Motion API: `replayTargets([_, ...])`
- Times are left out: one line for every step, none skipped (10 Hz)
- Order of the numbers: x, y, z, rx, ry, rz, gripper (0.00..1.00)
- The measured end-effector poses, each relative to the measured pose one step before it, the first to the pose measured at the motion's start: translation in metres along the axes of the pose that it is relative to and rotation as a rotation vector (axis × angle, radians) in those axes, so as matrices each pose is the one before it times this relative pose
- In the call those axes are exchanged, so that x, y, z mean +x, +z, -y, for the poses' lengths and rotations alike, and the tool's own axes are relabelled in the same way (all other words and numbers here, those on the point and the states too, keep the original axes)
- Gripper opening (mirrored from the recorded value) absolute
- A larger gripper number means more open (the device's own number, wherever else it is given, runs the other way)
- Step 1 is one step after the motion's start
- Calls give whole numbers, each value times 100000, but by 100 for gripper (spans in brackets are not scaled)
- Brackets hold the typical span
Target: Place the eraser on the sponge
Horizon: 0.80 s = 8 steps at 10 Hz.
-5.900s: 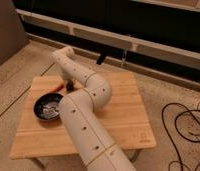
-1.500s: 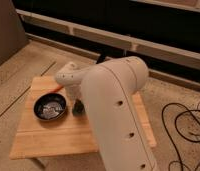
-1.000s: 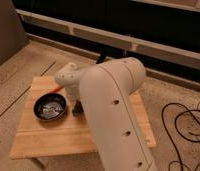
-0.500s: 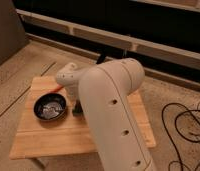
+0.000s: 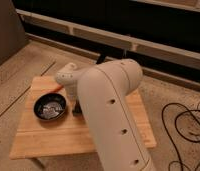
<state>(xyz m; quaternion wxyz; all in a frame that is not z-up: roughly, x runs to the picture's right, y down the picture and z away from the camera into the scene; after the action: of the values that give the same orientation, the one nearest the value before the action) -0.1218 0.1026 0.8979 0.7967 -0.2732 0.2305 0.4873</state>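
Observation:
My white arm (image 5: 110, 107) fills the middle of the camera view and covers much of the wooden table (image 5: 48, 139). The gripper (image 5: 76, 108) shows only as a dark shape low over the table, just right of the black pan (image 5: 49, 108) and under the arm's wrist. The eraser and the sponge are both hidden behind the arm.
A thin orange stick (image 5: 56, 88) lies on the table behind the pan. Black cables (image 5: 185, 125) loop on the floor to the right. A dark wall with pale ledges runs along the back.
Since the oldest frame the arm has swung closer to the camera and now hides the table's middle. Over the last second it has barely moved.

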Motion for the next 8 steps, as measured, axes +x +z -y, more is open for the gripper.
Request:
replayTargets([-42, 38, -2, -45, -110, -51, 64])
replayTargets([-66, -29, 1, -25, -130, 76, 64])
replayTargets([-5, 45, 18, 101, -189, -94, 64])
replayTargets([-42, -16, 10, 57, 86, 2, 64])
replayTargets([-10, -11, 51, 79, 17, 58, 64])
replayTargets([7, 14, -21, -6, -28, -36, 64])
replayTargets([-1, 0, 3, 0, 20, -2, 64])
replayTargets([-4, -4, 8, 2, 7, 19, 64])
